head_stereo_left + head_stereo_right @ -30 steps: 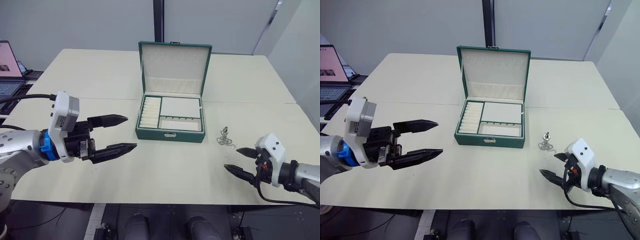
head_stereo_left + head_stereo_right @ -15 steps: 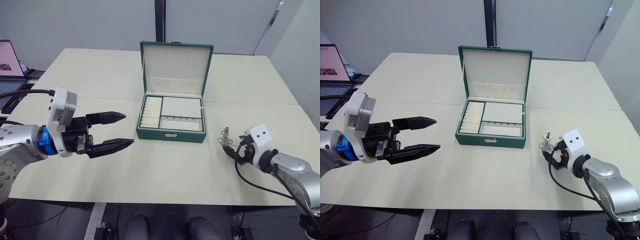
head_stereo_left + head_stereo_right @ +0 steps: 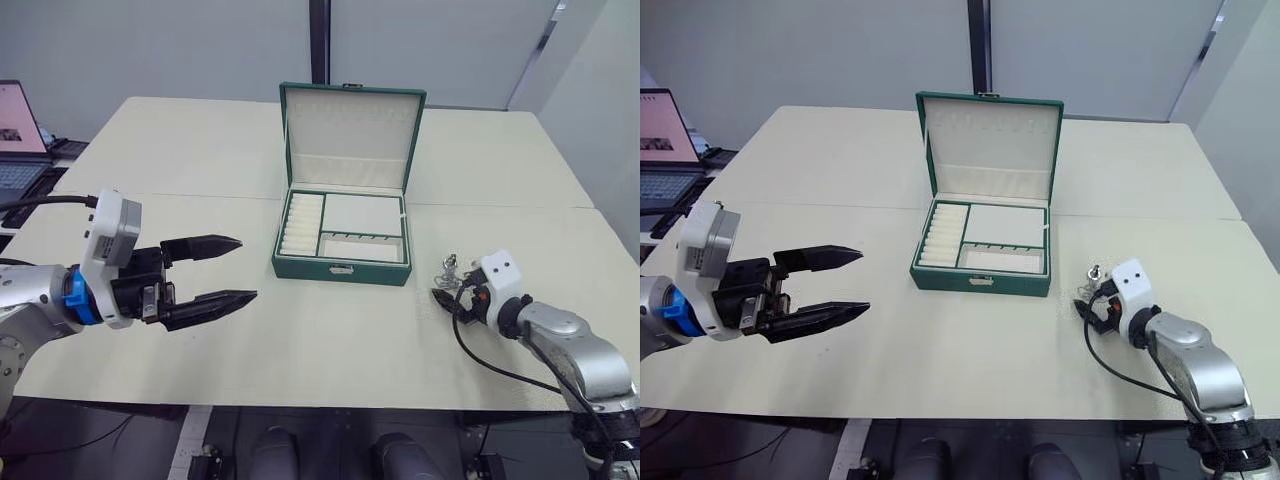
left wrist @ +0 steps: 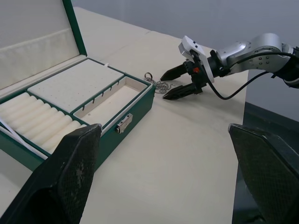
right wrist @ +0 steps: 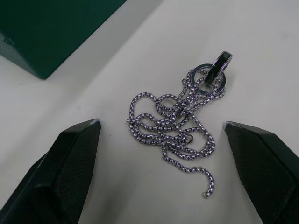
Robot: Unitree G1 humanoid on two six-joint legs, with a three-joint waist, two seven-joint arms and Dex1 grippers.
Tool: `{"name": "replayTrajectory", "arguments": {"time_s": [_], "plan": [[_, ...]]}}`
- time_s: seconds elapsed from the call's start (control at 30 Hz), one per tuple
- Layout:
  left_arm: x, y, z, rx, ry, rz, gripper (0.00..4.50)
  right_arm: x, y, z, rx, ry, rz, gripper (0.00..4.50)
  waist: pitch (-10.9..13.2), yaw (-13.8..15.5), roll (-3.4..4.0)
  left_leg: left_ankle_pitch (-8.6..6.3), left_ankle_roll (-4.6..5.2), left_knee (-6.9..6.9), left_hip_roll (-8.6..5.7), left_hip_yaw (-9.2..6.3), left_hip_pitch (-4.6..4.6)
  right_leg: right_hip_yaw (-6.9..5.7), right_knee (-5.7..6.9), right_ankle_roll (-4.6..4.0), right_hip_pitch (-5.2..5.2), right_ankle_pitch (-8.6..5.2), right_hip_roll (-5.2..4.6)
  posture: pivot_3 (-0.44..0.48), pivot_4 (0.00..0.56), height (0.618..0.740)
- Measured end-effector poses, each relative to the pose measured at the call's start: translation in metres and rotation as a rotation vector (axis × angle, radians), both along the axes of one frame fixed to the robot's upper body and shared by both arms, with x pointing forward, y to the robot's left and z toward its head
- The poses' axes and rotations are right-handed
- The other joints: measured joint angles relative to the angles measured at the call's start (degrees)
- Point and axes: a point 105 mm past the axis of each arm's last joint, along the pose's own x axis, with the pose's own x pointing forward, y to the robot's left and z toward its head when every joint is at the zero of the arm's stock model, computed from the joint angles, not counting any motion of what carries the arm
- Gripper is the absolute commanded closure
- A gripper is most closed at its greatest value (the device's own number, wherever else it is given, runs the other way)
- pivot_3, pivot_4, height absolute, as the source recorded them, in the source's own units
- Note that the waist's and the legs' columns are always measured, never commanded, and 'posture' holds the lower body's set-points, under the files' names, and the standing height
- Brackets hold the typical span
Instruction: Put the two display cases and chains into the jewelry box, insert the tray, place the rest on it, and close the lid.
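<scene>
While the laptop [image 3: 18, 135] at far left is cut off, the left gripper [image 3: 222, 269] hovers spread wide over the cream table [image 3: 330, 340]. The green hinged jewelry box [image 3: 344, 215] sits open, tray in. The right gripper [image 4: 174, 85], fingers apart, straddles the tangled silver chain with its ring pendant [image 5: 182, 119].

Bright, even light from overhead; soft shadows beneath the pincer fingers [image 5: 70, 168], which sit blurred close up.

- A pale cream surface [image 3: 200, 150] made of two tabletops meeting at a seam.
- Plain grey wall [image 3: 150, 40] behind, split by a dark vertical post [image 3: 319, 40].
- An open laptop [image 3: 18, 135] at the far left edge.
</scene>
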Motion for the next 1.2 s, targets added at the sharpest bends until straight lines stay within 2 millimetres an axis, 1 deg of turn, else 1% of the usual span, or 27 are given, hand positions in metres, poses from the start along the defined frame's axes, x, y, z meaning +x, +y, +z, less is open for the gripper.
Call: {"name": "replayTrajectory", "arguments": {"time_s": [0.37,0.53,0.7,0.8,0.93,1.2], "plan": [[0.000,0.001,0.000,0.004,-0.012,-0.002,0.00,0.017,-0.006,-0.001,0.015,-0.013,-0.027,0.02,-0.1,0.0,-0.04,-0.01,0.03,0.06,0.01,-0.01,0.05,-0.01,0.03,0.00,0.05,0.00,0.00,0.000,0.150,0.740],[-0.003,0.004,-0.006,0.014,0.001,0.003,0.00,0.020,-0.008,-0.001,0.020,-0.008,-0.037,0.02,-0.1,0.0,-0.10,-0.04,0.08,0.09,0.01,-0.04,0.07,-0.04,0.04,0.00,0.02,0.00,0.00,0.000,0.150,0.740],[-0.004,0.008,-0.008,0.018,-0.011,0.003,0.00,0.022,-0.010,-0.002,0.032,0.012,-0.052,0.02,-0.2,0.0,-0.29,-0.05,0.08,0.10,0.01,-0.07,0.09,-0.07,0.03,0.00,0.00,0.00,0.00,0.000,0.150,0.740],[-0.005,0.010,-0.011,0.015,-0.006,0.003,0.00,0.022,-0.011,-0.002,0.041,0.022,-0.058,0.58,-0.3,0.0,-0.31,-0.05,0.09,0.10,0.01,-0.09,0.09,-0.09,0.02,0.00,0.00,0.00,0.00,0.000,0.150,0.740],[-0.004,0.015,-0.013,0.014,-0.006,0.014,0.00,0.020,-0.012,-0.002,0.051,0.035,-0.066,1.90,-0.3,0.0,-0.33,-0.05,0.09,0.09,0.01,-0.09,0.09,-0.10,0.02,0.00,-0.01,0.00,0.00,0.000,0.150,0.740],[-0.005,0.018,-0.015,0.018,-0.004,0.005,0.00,0.019,-0.011,-0.002,0.064,0.042,-0.067,3.65,-0.3,0.0,-0.33,-0.05,0.09,0.08,0.01,-0.10,0.09,-0.10,0.01,0.00,-0.02,0.00,0.00,0.000,0.150,0.740]]}}
